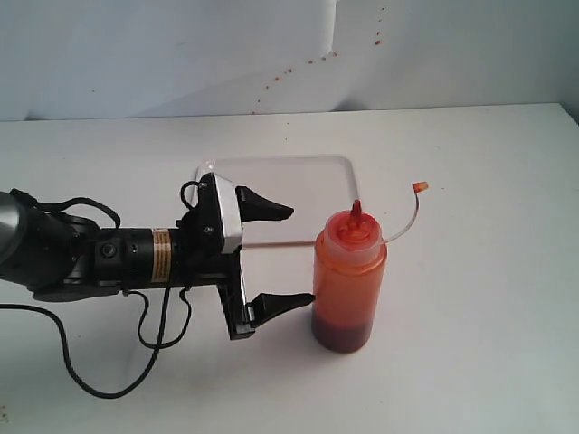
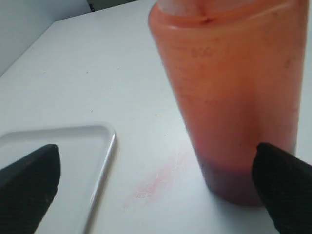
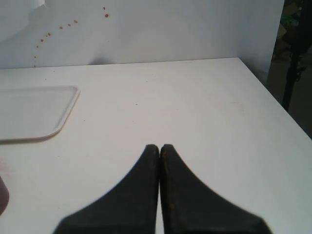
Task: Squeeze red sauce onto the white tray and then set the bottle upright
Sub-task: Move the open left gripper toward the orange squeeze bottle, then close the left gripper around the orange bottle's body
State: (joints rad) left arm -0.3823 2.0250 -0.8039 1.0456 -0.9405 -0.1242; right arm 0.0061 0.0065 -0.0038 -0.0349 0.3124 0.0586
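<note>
The bottle point(image 1: 350, 280) stands upright on the table, orange-red and darker at its base, with its tethered cap point(image 1: 419, 187) hanging off to the right. My left gripper point(image 1: 298, 255) is open just left of it, and nothing is between the fingers. The nearer fingertip point(image 1: 306, 297) is close to the bottle's side. In the left wrist view the bottle point(image 2: 229, 97) stands to the right, by the right finger. The white tray point(image 1: 289, 185) lies behind the gripper, and I see no red sauce on it. My right gripper point(image 3: 159, 148) is shut and empty.
A faint pink smear point(image 2: 161, 176) marks the table between the tray point(image 2: 58, 146) and the bottle. Small red specks point(image 1: 308, 61) dot the back wall. A black cable point(image 1: 109, 380) loops under the left arm. The table's right edge point(image 3: 273, 97) drops off beside the right gripper.
</note>
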